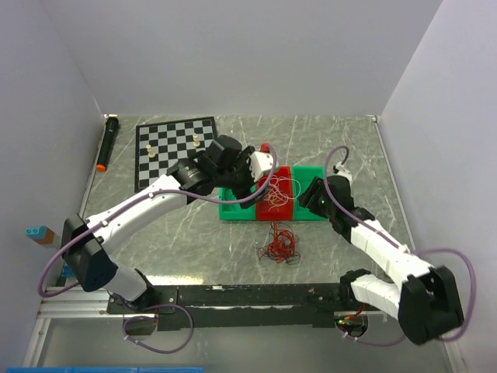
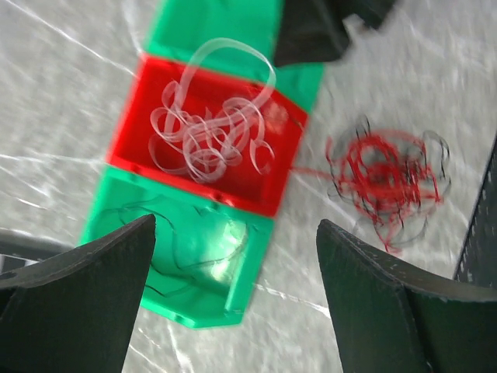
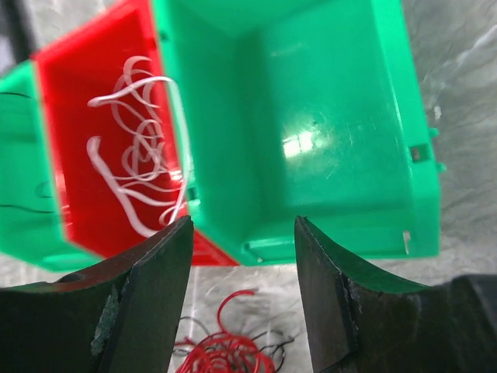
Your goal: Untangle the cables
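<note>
Cables (image 2: 206, 136), white, in red bin (image 2: 268, 186); red tangle (image 2: 384, 175) outside

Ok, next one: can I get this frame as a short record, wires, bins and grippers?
red bin: loose white wires
left green bin: few dark strands
right green bin: empty
tangle: red and dark wires, on the table, on the arms' side of the red bin
left gripper: open, holding nothing
right gripper: open, holding nothing

Grey marbled table (image 1: 178, 245), chessboard (image 1: 175, 149), green and red bins (image 1: 230, 211), red cables (image 1: 279, 245), black cylinder (image 1: 108, 141)
</note>
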You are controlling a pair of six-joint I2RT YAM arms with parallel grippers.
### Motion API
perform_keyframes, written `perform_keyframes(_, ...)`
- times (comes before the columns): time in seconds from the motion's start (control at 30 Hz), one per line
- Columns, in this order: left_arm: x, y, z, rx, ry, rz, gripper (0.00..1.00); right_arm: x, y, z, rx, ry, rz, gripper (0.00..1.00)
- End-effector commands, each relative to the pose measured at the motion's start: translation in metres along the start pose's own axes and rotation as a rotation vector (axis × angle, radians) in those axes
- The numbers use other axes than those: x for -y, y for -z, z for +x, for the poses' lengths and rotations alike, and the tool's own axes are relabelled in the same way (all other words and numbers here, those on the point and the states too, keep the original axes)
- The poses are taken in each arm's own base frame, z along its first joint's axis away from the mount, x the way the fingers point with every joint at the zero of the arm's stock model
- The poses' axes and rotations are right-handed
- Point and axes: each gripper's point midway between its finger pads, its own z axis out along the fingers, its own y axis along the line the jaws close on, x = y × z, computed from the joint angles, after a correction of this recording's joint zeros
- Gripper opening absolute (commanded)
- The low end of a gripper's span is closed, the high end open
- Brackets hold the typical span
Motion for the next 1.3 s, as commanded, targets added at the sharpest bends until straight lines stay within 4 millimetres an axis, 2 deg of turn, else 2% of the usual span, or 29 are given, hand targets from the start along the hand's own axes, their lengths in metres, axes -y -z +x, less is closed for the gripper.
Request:
perform_keyframes(0.0,0.010,0.007,-0.002,0.005,-0.050,0.044,0.89,-0.028,-0.016,-0.034,0.084,-0.015,-0.061,0.61)
perform_keyframes(0.13,0.011,0.014,0.001,0.003,-0.066,0.035,0.88,-0.035,-0.030,-0.038,0.082,-0.011,-0.068,0.57)
perform_keyframes(0.27,0.011,0.018,0.008,-0.004,-0.074,0.023,0.88,-0.040,-0.033,-0.038,0.079,-0.006,-0.076,0.55)
perform_keyframes(0.53,0.014,0.019,0.007,0.001,-0.075,0.034,0.87,-0.038,-0.018,-0.046,0.120,0.012,-0.072,0.50)
perform_keyframes(0.6,0.012,0.019,0.005,0.004,-0.079,0.029,0.86,-0.030,-0.011,-0.048,0.135,-0.001,-0.034,0.48)
perform_keyframes(0.73,0.011,0.019,0.000,0.013,-0.084,0.031,0.86,-0.041,0.000,-0.053,0.163,-0.007,-0.101,0.48)
perform_keyframes(0.9,0.010,0.018,-0.004,0.022,-0.081,0.029,0.86,-0.044,-0.009,-0.048,0.107,-0.025,-0.082,0.50)
perform_keyframes(1.1,0.007,0.018,-0.007,0.026,-0.085,0.017,0.86,-0.037,-0.023,-0.040,0.078,-0.012,-0.042,0.50)
perform_keyframes(1.27,0.006,0.017,-0.008,0.029,-0.080,0.013,0.86,-0.038,-0.035,-0.041,0.090,-0.007,-0.052,0.44)
